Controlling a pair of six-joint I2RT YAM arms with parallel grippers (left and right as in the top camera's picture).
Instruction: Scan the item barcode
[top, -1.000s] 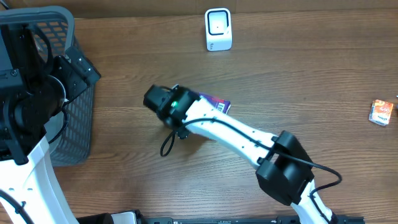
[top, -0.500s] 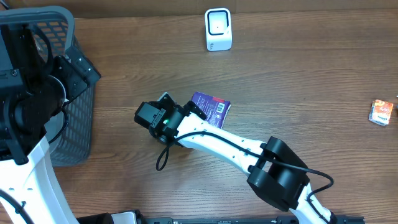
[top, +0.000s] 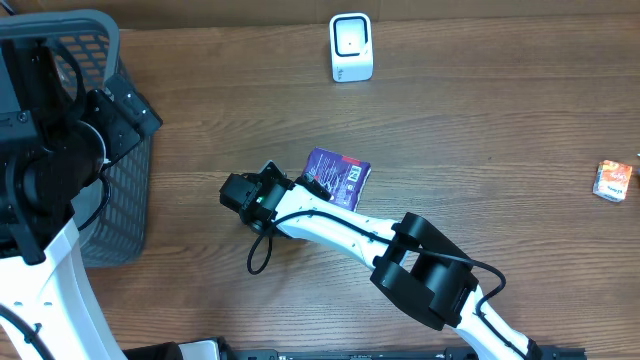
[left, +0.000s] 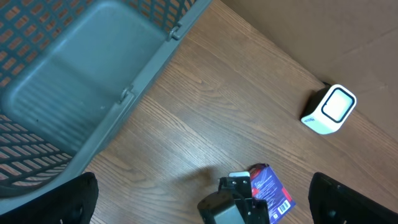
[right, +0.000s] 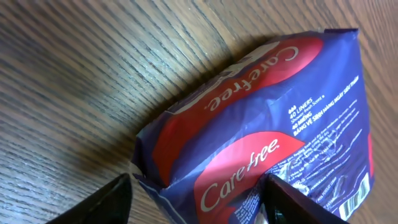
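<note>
The item is a purple and red Carefree pack lying flat on the wooden table, with its barcode facing up. My right gripper reaches in low at the pack's left end. In the right wrist view its fingers straddle that end of the pack: the left fingertip is over bare wood and the right one over the wrapper, so the right gripper is open. The white scanner stands at the table's far edge. My left gripper hangs wide open and empty, high over the basket side.
A grey mesh basket stands at the left edge under my left arm. A small orange box lies at the far right. In the left wrist view the scanner and the basket are also visible.
My right wrist has come down toward the table and turned a little, uncovering the pack, and its jaws have narrowed a little. The left arm has not moved.
</note>
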